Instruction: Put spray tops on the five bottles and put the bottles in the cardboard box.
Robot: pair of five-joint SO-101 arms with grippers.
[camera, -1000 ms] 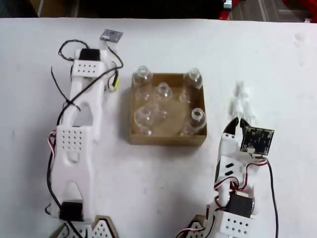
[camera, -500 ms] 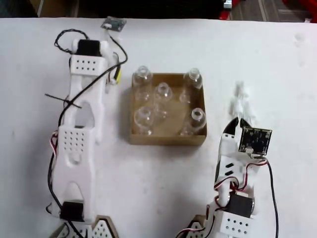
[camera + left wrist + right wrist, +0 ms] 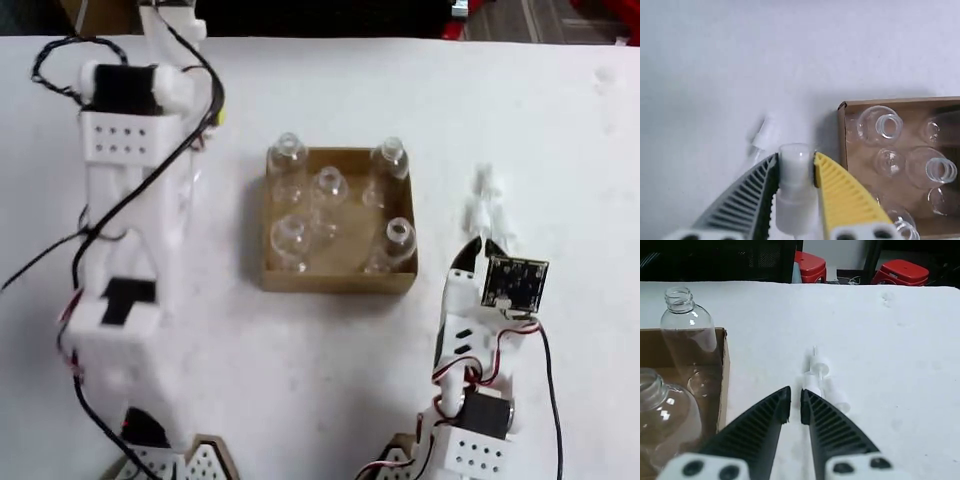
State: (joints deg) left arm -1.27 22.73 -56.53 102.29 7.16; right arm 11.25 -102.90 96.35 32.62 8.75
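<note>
A white spray top is pinched between the grey and yellow fingers of my left gripper, held above the table beside the cardboard box. The box holds several clear bottles standing upright with open necks and no tops. My left arm rises tall at the left of the box. Another spray top lies on the table under the left gripper. My right gripper is shut with nothing in it, its tips just short of loose spray tops lying right of the box.
The white table runs to a far edge with dark room and red stools beyond. Black cables loop around the left arm. The right arm's base sits at the near edge.
The left arm has lifted high off the table and swung toward the far edge, looming larger in the high view. The right arm and the bottles have stayed put.
</note>
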